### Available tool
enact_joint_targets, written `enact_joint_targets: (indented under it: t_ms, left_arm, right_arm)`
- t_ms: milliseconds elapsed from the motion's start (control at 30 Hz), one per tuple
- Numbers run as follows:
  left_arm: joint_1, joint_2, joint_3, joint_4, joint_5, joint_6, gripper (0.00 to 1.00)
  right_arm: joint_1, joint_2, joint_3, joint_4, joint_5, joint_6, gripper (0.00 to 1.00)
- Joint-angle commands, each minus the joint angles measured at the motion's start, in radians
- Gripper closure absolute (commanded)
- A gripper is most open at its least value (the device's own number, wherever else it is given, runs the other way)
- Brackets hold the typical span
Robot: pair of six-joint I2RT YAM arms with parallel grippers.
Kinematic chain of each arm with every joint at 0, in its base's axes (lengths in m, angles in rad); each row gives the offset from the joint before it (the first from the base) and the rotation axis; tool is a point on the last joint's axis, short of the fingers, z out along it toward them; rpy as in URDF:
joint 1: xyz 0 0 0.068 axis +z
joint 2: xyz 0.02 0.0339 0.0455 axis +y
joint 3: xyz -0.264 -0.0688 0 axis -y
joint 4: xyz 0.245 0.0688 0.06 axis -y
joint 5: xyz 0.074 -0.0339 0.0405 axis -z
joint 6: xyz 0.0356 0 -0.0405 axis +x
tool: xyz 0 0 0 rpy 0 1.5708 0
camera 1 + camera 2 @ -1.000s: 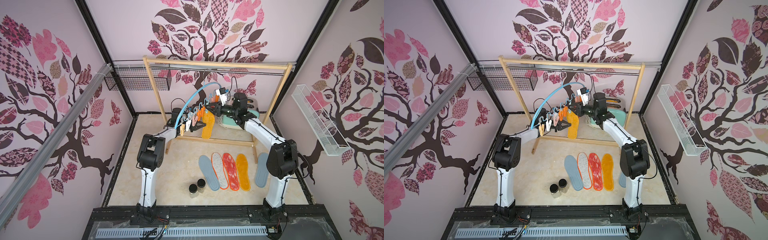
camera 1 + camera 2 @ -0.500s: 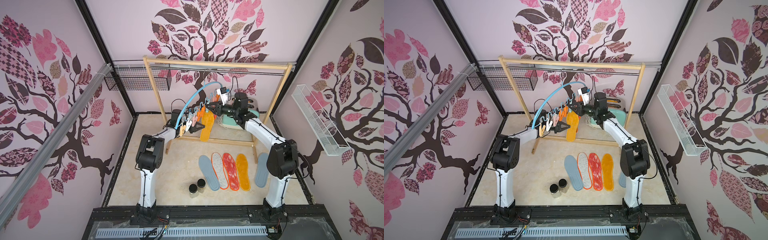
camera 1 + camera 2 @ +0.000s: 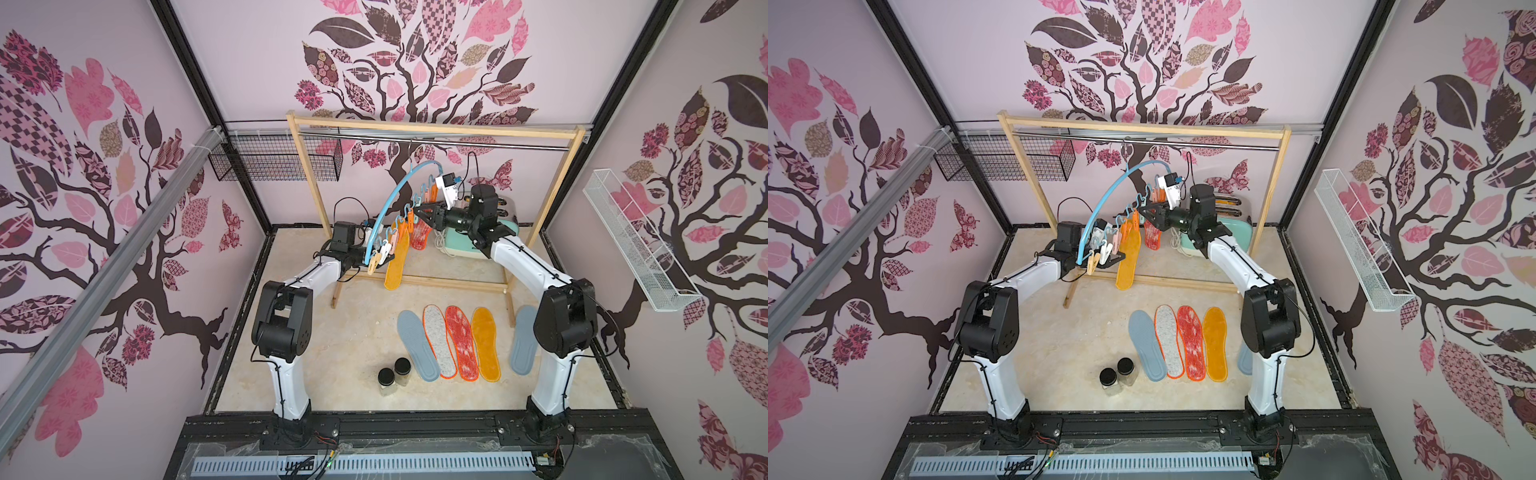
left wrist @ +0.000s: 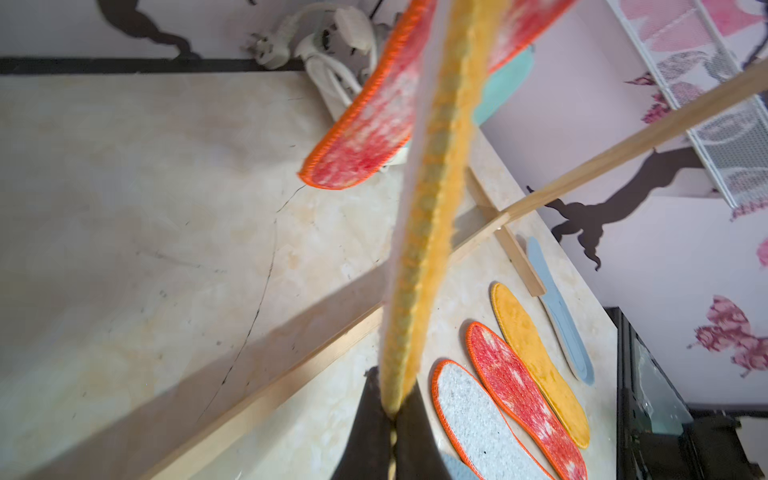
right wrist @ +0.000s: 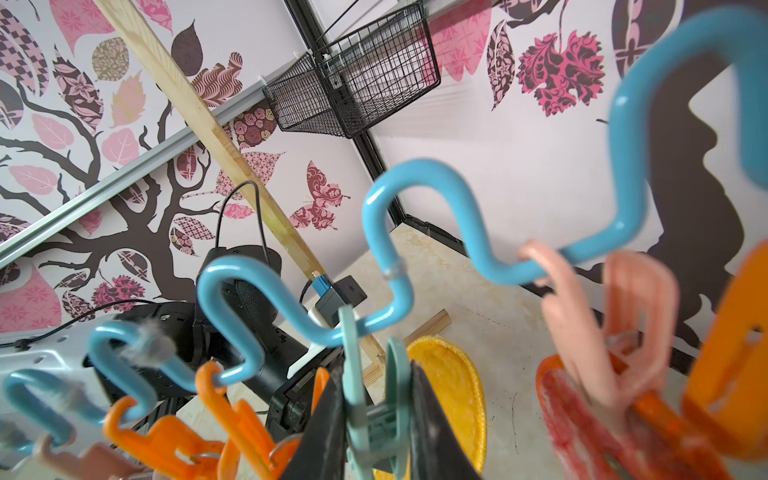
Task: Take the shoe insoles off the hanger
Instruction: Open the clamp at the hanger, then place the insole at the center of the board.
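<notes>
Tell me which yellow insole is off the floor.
The hanging yellow insole, pinched by the left gripper under the hanger; the other yellow insole lies flat.

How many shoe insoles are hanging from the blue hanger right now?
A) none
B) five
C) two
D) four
C: only the yellow insole and the red mottled insole hang from clips on the hanger.
</notes>
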Motion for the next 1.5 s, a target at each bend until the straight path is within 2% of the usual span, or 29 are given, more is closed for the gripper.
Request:
enact_joint_targets:
  t_ms: [0, 267, 567, 733, 900, 1000, 1267, 1467]
  left_arm:
    - [0.002, -0.053, -0.040, -0.122, -0.125, -0.060, 1.00]
    - [-0.001, -0.185, -0.117, -0.311, -0.282, -0.059, 1.00]
    - [-0.003, -0.333, -0.210, -0.516, -0.411, -0.140, 1.00]
    - [-0.021, -0.412, -0.283, -0.600, -0.428, -0.197, 1.00]
    - [-0.027, -0.492, -0.377, -0.690, -0.448, -0.200, 1.00]
    - [-0.027, -0.546, -0.428, -0.708, -0.444, -0.221, 1.00]
    - [-0.038, -0.602, -0.565, -0.638, -0.303, -0.291, 1.00]
    - [-0.053, -0.557, -0.597, -0.579, -0.254, -0.318, 1.00]
  right_arm:
    - [-0.010, 0.027, -0.009, -0.011, 0.019, -0.005, 0.87]
    - [-0.014, 0.029, -0.014, -0.010, 0.014, -0.004, 0.87]
    - [-0.014, 0.033, -0.015, -0.025, 0.019, -0.020, 0.87]
    - [-0.014, 0.032, -0.010, -0.028, 0.016, -0.017, 0.87]
    - [-0.014, 0.033, -0.014, -0.024, 0.016, -0.006, 0.86]
    - [-0.014, 0.034, -0.014, -0.021, 0.006, 0.006, 0.86]
    - [-0.015, 0.012, -0.022, -0.027, 0.010, 0.004, 0.85]
    - [-0.014, 0.006, -0.023, -0.026, 0.006, 0.010, 0.85]
